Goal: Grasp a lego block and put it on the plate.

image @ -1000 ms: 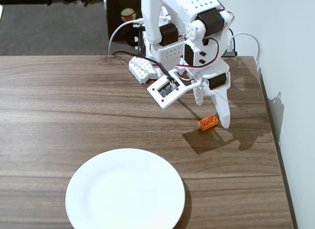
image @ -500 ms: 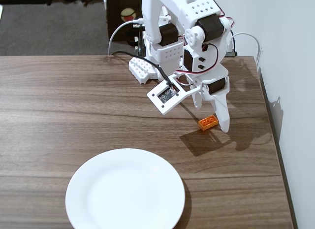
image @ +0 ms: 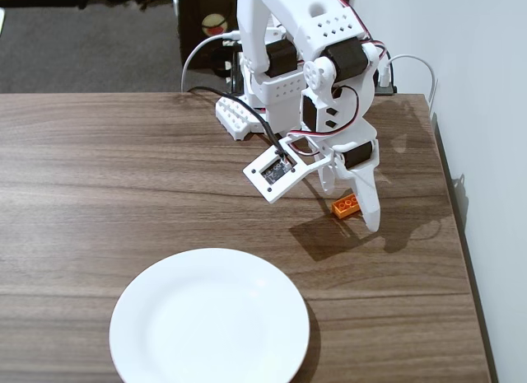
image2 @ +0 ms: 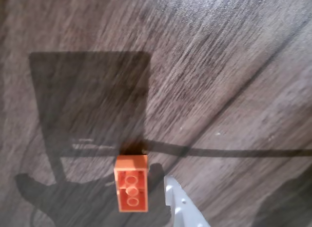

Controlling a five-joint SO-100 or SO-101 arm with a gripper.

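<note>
The orange lego block (image: 346, 206) lies on the wooden table at the right, its long face up showing round circles. It also shows in the wrist view (image2: 131, 183) near the bottom edge. My gripper (image: 350, 212) is lowered over it, open, with one finger on each side of the block. In the wrist view only one white finger (image2: 181, 207) shows, just right of the block with a small gap between them; the other finger is out of that view. The white plate (image: 210, 317) is empty at the front of the table, left of and nearer than the gripper.
The arm's base (image: 247, 111) stands at the table's back edge with cables behind it. The table's right edge (image: 453, 202) runs close to the block, next to a white wall. The arm casts a dark shadow (image: 329, 235) on the wood.
</note>
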